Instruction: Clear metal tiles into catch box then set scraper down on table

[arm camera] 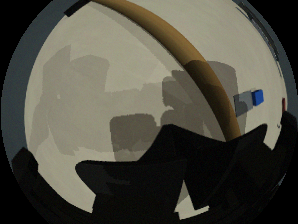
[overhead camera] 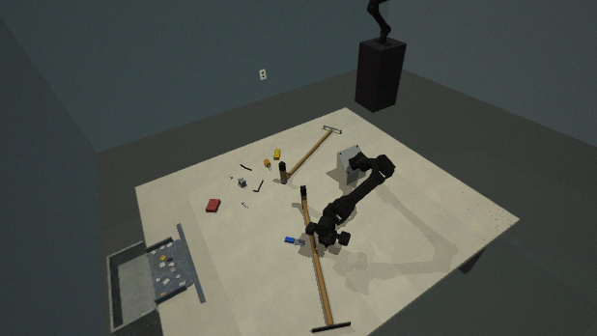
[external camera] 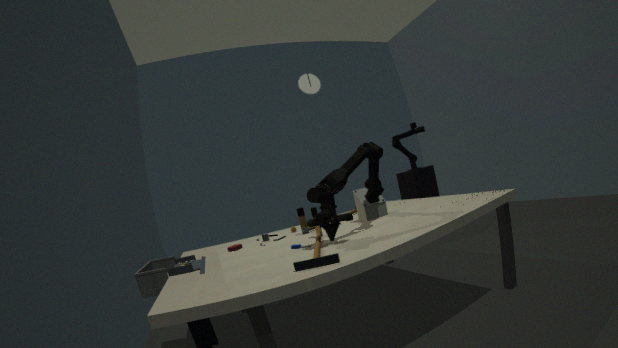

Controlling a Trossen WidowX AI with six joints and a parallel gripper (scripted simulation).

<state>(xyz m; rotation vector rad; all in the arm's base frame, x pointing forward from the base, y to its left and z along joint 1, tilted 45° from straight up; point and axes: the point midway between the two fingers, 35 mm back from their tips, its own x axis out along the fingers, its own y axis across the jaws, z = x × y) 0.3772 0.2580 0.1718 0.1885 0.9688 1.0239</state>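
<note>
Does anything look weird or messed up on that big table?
Yes, a little. Light tiles and a few yellow bits lie scattered messily on the bench plate by the catch box. That looks untidy, but they are what must be cleared. I see nothing broken.

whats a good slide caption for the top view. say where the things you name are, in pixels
Closed, empty fingers (overhead camera: 326,243) (external camera: 331,239) beside the long scraper (overhead camera: 319,275) (external camera: 317,250) (arm camera: 200,67), tiles (overhead camera: 166,281) still on the bench plate (overhead camera: 159,275).

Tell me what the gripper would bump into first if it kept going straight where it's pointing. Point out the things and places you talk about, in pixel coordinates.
Probably the table (overhead camera: 261,280) (external camera: 240,275) (arm camera: 135,65), right beside the scraper (overhead camera: 319,275) (external camera: 317,247) (arm camera: 185,45); the gripper (overhead camera: 327,243) (external camera: 331,239) (arm camera: 166,128) points down, though depth is hard to judge.
</note>
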